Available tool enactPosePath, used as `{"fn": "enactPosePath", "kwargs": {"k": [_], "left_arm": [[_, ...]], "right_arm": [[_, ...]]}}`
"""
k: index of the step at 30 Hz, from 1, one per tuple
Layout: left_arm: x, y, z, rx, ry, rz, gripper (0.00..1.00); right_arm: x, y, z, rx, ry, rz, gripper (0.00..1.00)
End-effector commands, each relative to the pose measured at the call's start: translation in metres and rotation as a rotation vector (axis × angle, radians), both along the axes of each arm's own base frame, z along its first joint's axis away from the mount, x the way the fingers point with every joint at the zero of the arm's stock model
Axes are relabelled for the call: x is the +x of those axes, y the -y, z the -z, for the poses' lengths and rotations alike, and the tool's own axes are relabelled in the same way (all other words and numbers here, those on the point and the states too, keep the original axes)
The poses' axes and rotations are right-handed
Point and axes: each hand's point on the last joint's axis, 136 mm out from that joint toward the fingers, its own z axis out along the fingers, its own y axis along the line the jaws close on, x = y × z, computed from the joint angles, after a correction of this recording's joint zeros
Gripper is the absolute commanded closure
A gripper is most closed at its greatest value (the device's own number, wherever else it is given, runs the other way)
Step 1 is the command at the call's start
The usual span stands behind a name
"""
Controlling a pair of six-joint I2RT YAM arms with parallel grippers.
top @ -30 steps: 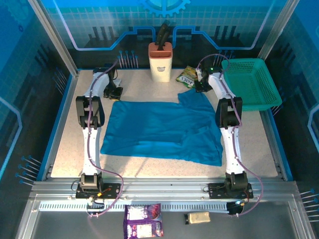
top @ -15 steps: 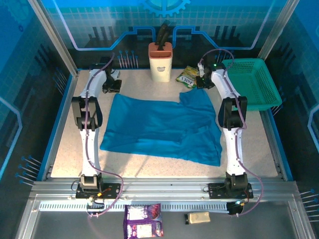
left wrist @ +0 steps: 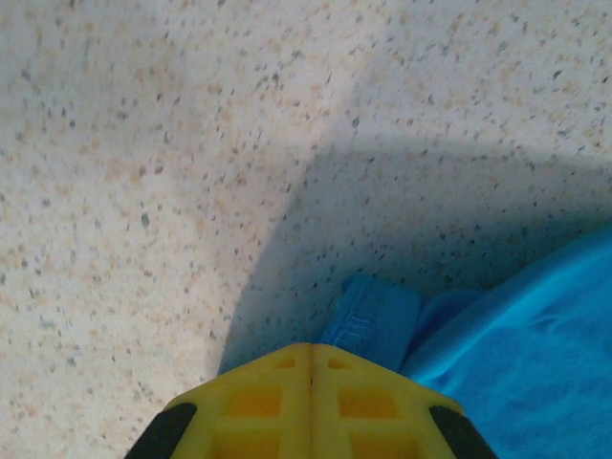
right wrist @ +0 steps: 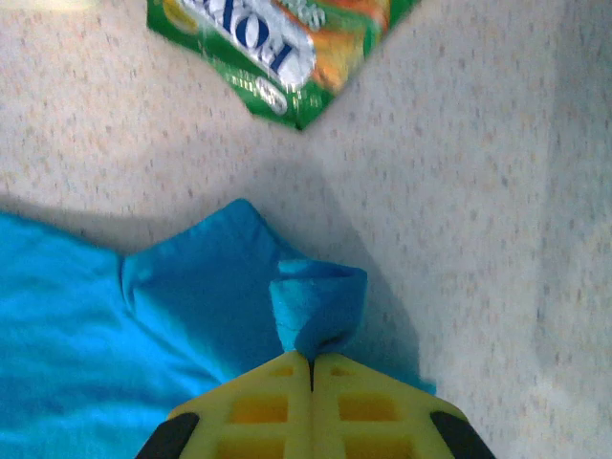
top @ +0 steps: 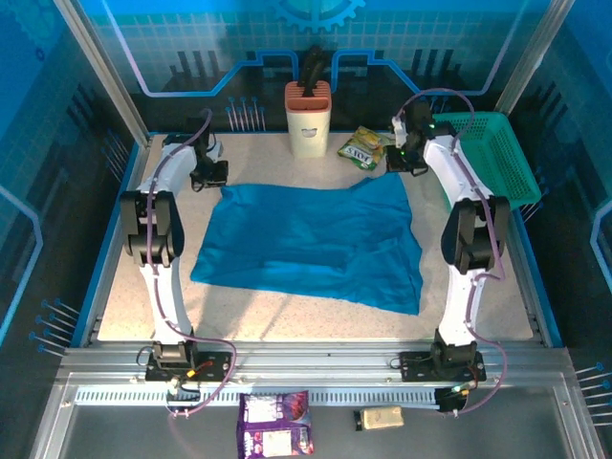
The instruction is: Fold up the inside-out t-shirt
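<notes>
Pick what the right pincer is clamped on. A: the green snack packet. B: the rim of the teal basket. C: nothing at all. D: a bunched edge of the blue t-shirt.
D: in the right wrist view the shut right pincer pinches a fold of the blue t-shirt, while the green snack packet lies apart beyond it.

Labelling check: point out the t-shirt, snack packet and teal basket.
t-shirt (top: 306, 239), top external view, centre of the spread cloth.
snack packet (right wrist: 287, 48), right wrist view, printed face.
teal basket (top: 497, 161), top external view, bare mesh floor.
</notes>
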Motion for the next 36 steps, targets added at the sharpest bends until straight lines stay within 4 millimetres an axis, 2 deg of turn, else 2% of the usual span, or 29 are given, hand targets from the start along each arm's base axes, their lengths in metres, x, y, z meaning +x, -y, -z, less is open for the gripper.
{"fn": "enactPosePath", "kwargs": {"k": [1,7,14,21,29,31,35,36], "left_arm": [[-0.002,-0.011,-0.033,-0.028,0.106,-0.092,1.00],[-0.032,-0.021,-0.038,-0.093,0.119,-0.206,1.00],[-0.071,-0.024,-0.018,-0.136,0.083,-0.286,1.00],[-0.099,-0.027,-0.008,-0.198,0.093,-0.387,1.00],[-0.118,-0.032,-0.002,-0.255,0.095,-0.457,1.00],[-0.126,-0.032,0.007,-0.259,0.078,-0.474,1.00],[-0.145,-0.029,0.029,-0.291,0.043,-0.534,0.99],[-0.150,-0.028,0.034,-0.296,0.034,-0.550,0.93]], "right_arm": [[-0.025,-0.005,-0.027,0.032,0.040,0.009,1.00],[-0.077,-0.001,-0.030,0.057,0.016,0.030,1.00],[-0.133,-0.002,-0.027,0.103,-0.022,0.039,1.00],[-0.182,-0.007,-0.019,0.133,-0.068,0.043,1.00],[-0.229,-0.015,-0.001,0.181,-0.138,0.073,1.00],[-0.238,-0.015,0.006,0.189,-0.157,0.099,1.00],[-0.255,-0.005,0.036,0.164,-0.210,0.191,1.00],[-0.258,-0.003,0.042,0.160,-0.223,0.211,0.93]]}}
